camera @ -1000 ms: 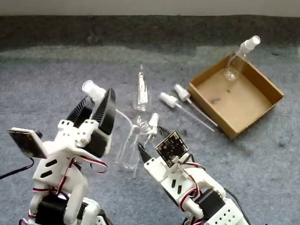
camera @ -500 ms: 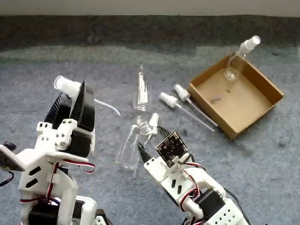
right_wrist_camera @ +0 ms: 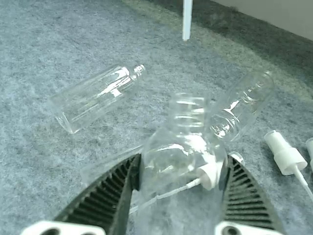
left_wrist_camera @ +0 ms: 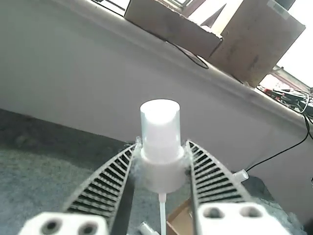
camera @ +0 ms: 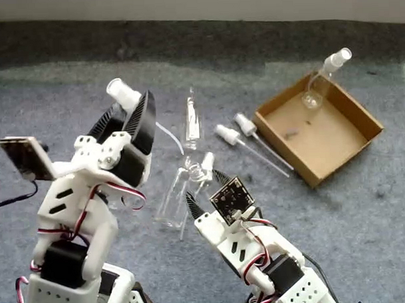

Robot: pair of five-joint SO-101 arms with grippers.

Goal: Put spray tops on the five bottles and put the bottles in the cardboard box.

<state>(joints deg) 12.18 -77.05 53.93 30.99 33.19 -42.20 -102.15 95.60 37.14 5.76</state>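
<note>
High view: left gripper (camera: pixel 134 102) raised, clamped on a spray top (camera: pixel 123 94); right gripper (camera: pixel 203 183) low, closed on a bottle (right_wrist_camera: pixel 181 142).

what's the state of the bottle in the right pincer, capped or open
Open: the bottle held in the right pincer shows a bare threaded neck.

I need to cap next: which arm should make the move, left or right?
Left, likely. The left gripper holds a spray top aloft, its tube hanging free, while the right gripper holds an open bottle low, neck clear. Lowering the top seems simpler than lifting the bottle.
</note>
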